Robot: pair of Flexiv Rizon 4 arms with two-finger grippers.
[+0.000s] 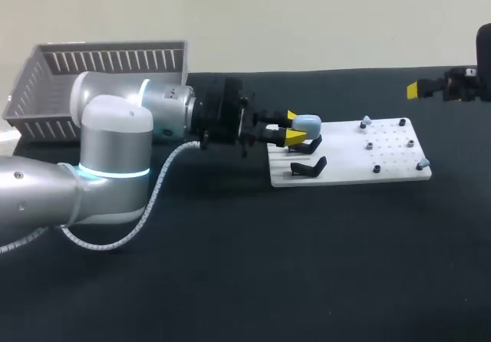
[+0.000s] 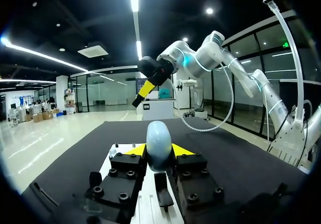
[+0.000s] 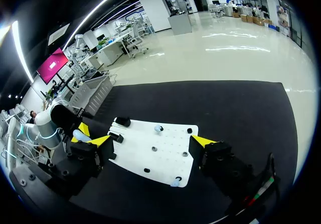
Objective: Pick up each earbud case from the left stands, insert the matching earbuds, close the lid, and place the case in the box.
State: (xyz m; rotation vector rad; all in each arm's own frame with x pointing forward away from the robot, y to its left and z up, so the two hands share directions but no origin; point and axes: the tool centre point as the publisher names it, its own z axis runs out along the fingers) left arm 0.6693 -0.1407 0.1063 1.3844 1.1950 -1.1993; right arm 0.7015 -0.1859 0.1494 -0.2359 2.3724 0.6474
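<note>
Right, the left gripper is clamped on the smooth, egg-shaped pale-blue earbud case, its 2 yellow tips pressing opposite flanks, at the left edge of the flat white perforated board. An angular black stand sits nearby on that edge. The right gripper hangs near the matte black table's far-right corner, fingers spread wide. The slatted grey box sits at the far-left corner.

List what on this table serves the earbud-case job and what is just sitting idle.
Job:
- earbud case, gripped by the left hand
- earbuds
- white board
- grey box

Idle for now:
- empty black stand
- right hand, open, holding nothing
</note>
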